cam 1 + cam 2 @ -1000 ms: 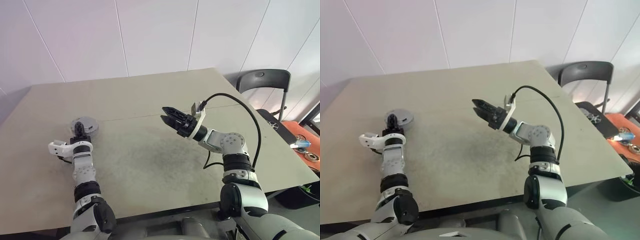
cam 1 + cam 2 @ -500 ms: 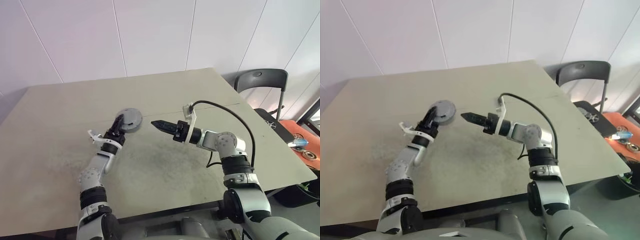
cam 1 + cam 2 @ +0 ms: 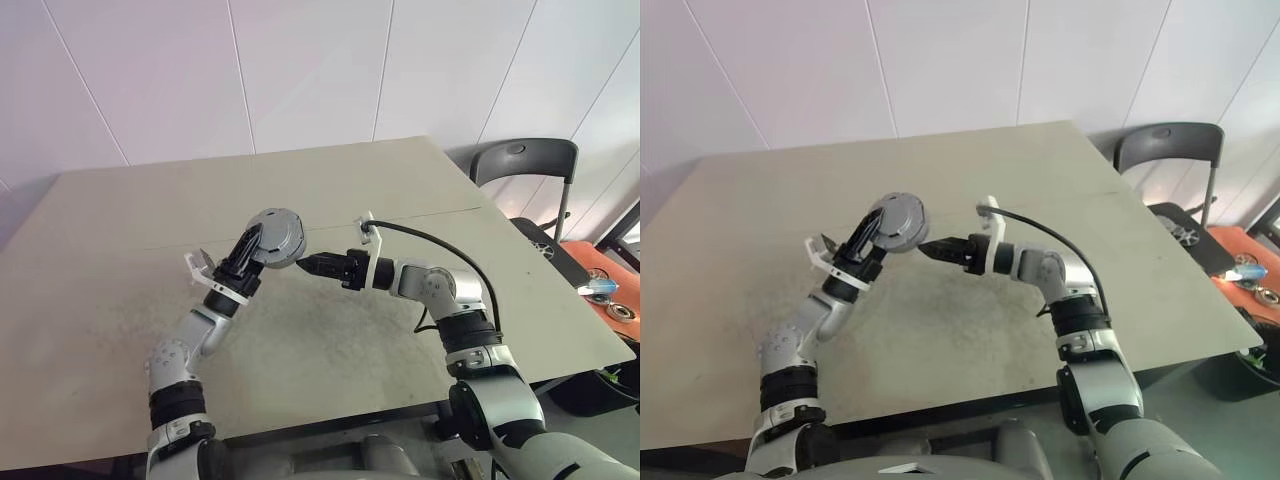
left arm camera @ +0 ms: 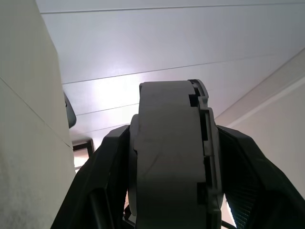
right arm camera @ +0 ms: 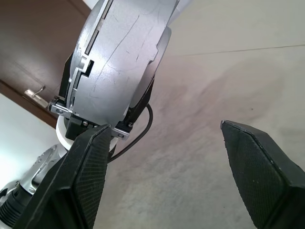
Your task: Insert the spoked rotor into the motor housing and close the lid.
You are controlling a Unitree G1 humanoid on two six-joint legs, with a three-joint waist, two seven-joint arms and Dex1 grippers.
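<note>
Left end effector (image 3: 262,243) clamps a round grey metal disc (image 3: 277,236), probably the motor housing, by its rim above the table (image 3: 120,210). Right end effector (image 3: 312,264) gapes wide, empty, just beside it. Disc looks stiff, heavyish, slick; grip the ribbed edge.

The motor housing (image 3: 277,236), sitting mid-frame above the table (image 3: 120,220), is blocking the right gripper (image 3: 312,265); bare tabletop is lying all around.

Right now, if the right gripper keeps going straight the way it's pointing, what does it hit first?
Most likely the motor housing held up by the left gripper. The right gripper, open, points at it from close by, though depth is uncertain.
</note>
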